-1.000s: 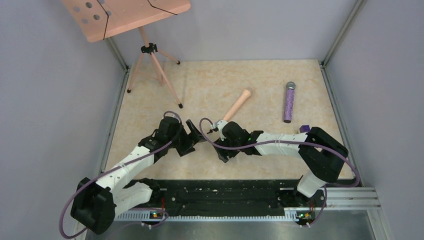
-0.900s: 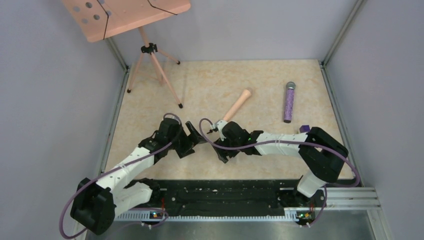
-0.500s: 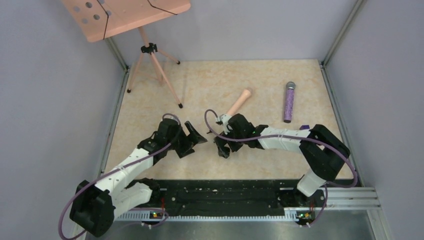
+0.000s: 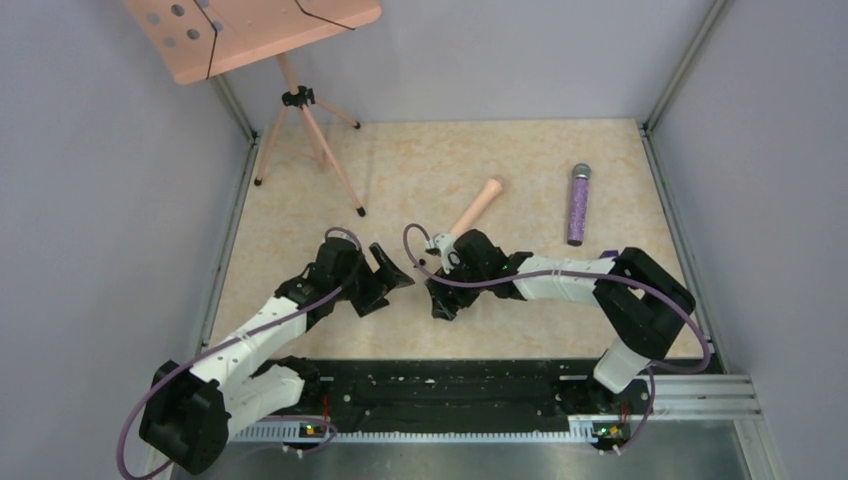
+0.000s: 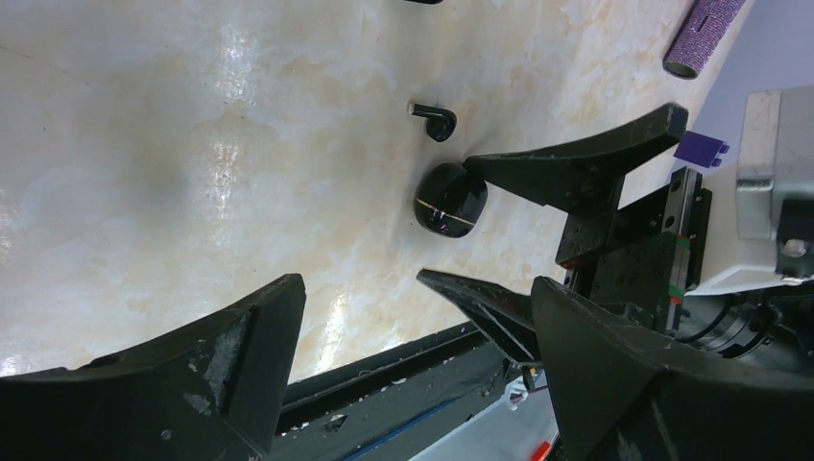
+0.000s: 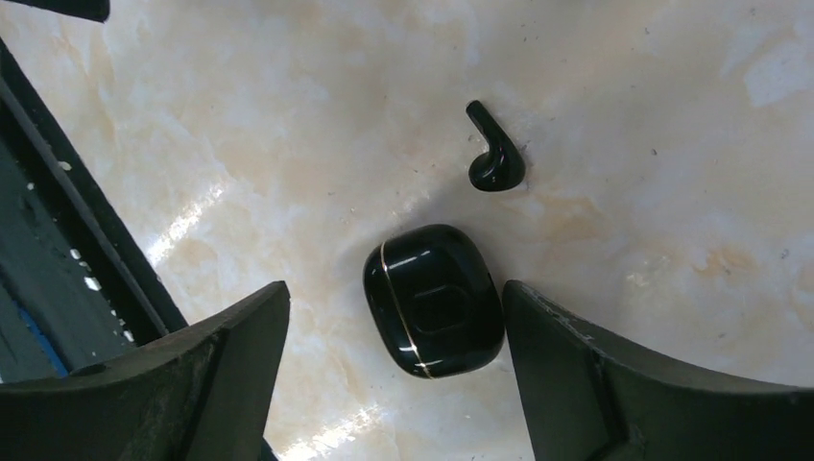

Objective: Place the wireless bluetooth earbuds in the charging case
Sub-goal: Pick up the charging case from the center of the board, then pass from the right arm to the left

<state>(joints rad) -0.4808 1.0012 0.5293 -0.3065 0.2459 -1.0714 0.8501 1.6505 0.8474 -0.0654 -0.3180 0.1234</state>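
— On the near-middle of that beige marbled table (image 4: 300, 200), what is largest?

— Biggest of all is the pink perforated music stand on its tripod (image 4: 285, 60), at the far left corner. Next come the two arms, white and black. The left arm (image 4: 250, 335) reaches in from the near left and the right arm (image 4: 560, 285) from the near right, and their wrists meet close together at the near middle.

— And the jaws?

— The left gripper (image 4: 392, 268) stands wide, with nothing between its fingers. The right gripper (image 6: 395, 288) is also spread wide, with one finger on each side of the case. A bare gap shows on one side. The other finger sits right at the case's edge, and I cannot tell whether it touches.

— Loose things?

— A purple glittery microphone with a grey head (image 4: 578, 205) lies far right. A peach-coloured wooden handle (image 4: 475, 208) lies just left of it, slanting toward the right wrist.

— The case itself?

— The small glossy black rounded charging case (image 6: 434, 300) lies flat on the table between the right fingers. Its lid is shut and a thin gold seam line runs around it.

— Anything smaller?

— A small purple cube (image 5: 701, 149) sits by the right arm. One black comma-shaped earbud (image 6: 497, 158) lies on the table just beside the case, on its far side and apart from it. No finger touches it.
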